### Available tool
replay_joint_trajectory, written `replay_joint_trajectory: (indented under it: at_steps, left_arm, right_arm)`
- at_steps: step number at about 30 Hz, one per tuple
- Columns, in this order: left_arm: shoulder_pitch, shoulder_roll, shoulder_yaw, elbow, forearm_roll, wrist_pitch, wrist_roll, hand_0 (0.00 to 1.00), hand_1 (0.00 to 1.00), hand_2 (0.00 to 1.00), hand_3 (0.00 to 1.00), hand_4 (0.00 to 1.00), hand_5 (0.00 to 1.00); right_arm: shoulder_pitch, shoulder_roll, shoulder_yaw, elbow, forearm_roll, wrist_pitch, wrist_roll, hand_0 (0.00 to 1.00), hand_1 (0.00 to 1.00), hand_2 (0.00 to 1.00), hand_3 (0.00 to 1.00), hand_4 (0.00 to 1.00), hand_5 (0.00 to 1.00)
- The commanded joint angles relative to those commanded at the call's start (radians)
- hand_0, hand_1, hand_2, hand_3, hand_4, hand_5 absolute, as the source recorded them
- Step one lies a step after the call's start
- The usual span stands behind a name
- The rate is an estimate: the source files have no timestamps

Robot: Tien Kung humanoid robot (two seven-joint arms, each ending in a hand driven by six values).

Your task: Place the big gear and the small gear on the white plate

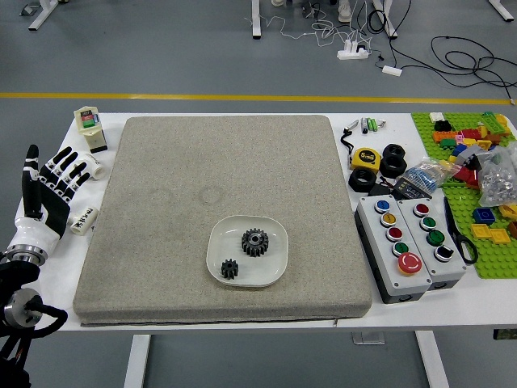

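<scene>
In the head view both gears lie apart inside the white plate [277, 267], which stands on the front part of the grey mat. The big gear [254, 242] is right of the plate's middle, and the small gear [229, 268] sits lower and to its left. My left hand [55, 184] is at the table's left edge, well away from the plate, its fingers spread and holding nothing. The right arm does not show.
A grey cloth mat [161, 210] covers the table's middle. White bottles [84, 220] and a cream container [90, 128] stand along the left edge. At the right are button boxes [403, 259], a yellow tape measure [366, 158], black scissors and a green brick board [496, 263].
</scene>
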Motion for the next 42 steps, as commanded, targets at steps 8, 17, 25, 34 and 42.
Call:
replay_joint_trajectory:
  at_steps: [8,17,25,34,42]
  left_arm:
    - [-0.001,-0.007,-0.016,-0.001,0.131,0.014,-0.021,0.844,0.867,0.891,0.801,0.832,0.998]
    - [0.006,-0.011,-0.031,-0.003,0.268,-0.023,0.001,0.853,0.881,0.898,0.823,0.833,0.998]
    - [0.011,-0.022,-0.054,-0.023,0.351,-0.065,0.052,0.857,0.907,0.918,0.85,0.832,0.998]
    - [0.021,-0.041,-0.083,-0.031,0.362,-0.06,0.074,0.86,0.911,0.919,0.859,0.833,0.998]
    - [0.02,-0.036,-0.078,-0.031,0.351,-0.048,0.071,0.86,0.908,0.917,0.858,0.835,0.998]
  right_arm:
    - [0.003,-0.001,0.001,0.0,-0.002,0.001,0.0,0.6,0.609,0.697,0.556,0.752,0.665]
    - [0.003,-0.001,0.004,0.0,-0.006,0.002,0.0,0.6,0.609,0.697,0.556,0.752,0.665]
    - [0.002,0.0,0.003,0.0,-0.01,0.003,-0.002,0.601,0.609,0.698,0.556,0.752,0.665]
    - [0.004,-0.001,0.001,0.0,-0.005,0.001,-0.001,0.602,0.609,0.697,0.555,0.752,0.666]
    - [0.002,-0.002,-0.002,0.0,-0.002,0.002,-0.001,0.602,0.608,0.697,0.555,0.752,0.666]
